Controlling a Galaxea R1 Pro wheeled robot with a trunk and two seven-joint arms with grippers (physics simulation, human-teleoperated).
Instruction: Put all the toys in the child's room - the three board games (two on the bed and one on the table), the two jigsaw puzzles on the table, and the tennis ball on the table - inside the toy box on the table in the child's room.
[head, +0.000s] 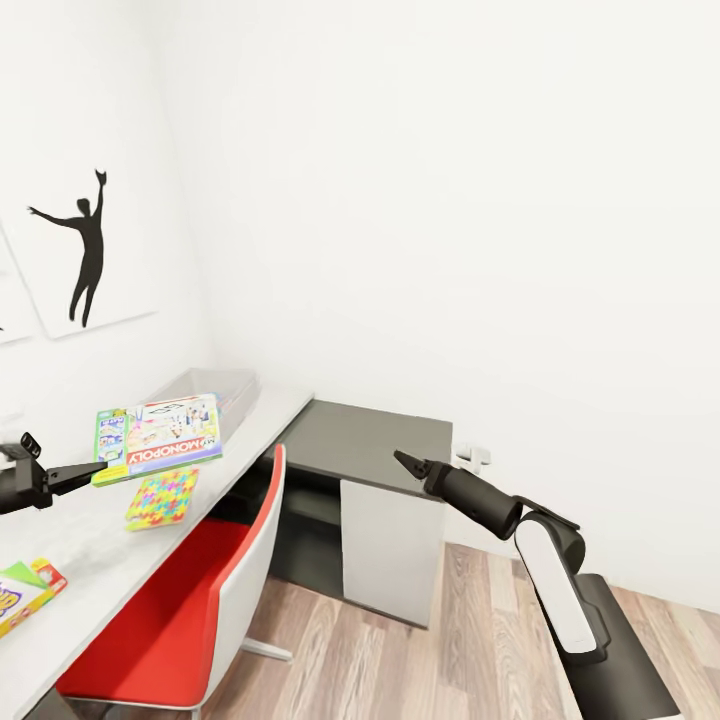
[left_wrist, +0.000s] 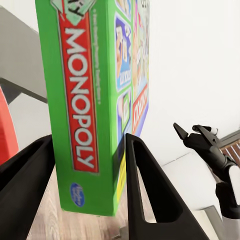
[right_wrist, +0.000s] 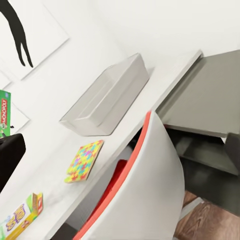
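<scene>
My left gripper (head: 95, 470) is shut on the green-white-red "MONOPOLY" board game (head: 160, 438), holding it by its near edge above the table (head: 90, 545). In the left wrist view the box (left_wrist: 85, 100) stands between both fingers (left_wrist: 150, 195). The light-grey toy box (head: 228, 384) (right_wrist: 107, 97) rests just beyond it on the table's far end. One jigsaw puzzle (head: 162, 497) (right_wrist: 84, 160) lies flat below the held box. Another board game (head: 22, 592) (right_wrist: 22, 216) lies nearer on the table. My right gripper (head: 402, 458) (left_wrist: 187, 129) hovers open and empty over the lower dark desk.
A red-and-white chair (head: 200, 600) is tucked against the table's edge. The dark-grey-topped desk (head: 370, 445) with a white cabinet fills the corner. A black silhouette picture (head: 85, 250) hangs on the left wall. Wood-plank floor (head: 400, 670) lies open beside the chair.
</scene>
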